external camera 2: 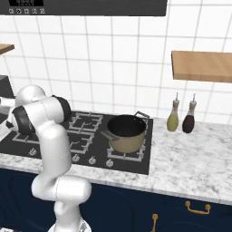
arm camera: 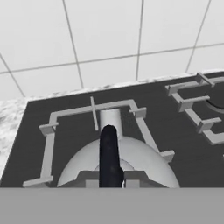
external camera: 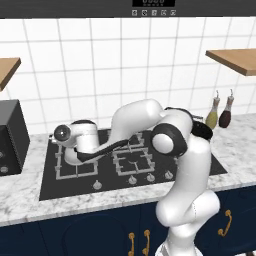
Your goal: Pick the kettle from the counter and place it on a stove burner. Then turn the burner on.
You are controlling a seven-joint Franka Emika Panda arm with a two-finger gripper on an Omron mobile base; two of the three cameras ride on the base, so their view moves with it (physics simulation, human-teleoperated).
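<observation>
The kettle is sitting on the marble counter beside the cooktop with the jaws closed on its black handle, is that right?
Not quite. The kettle isn't on the marble counter; it sits over a grey grate of the black cooktop, as the hand view shows. The rest holds: the jaws are closed on its black handle.

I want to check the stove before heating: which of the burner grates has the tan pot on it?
The tan pot stands on the front right grate of the black cooktop, nearest the two bottles; the kettle is over one of the other grates there.
</observation>
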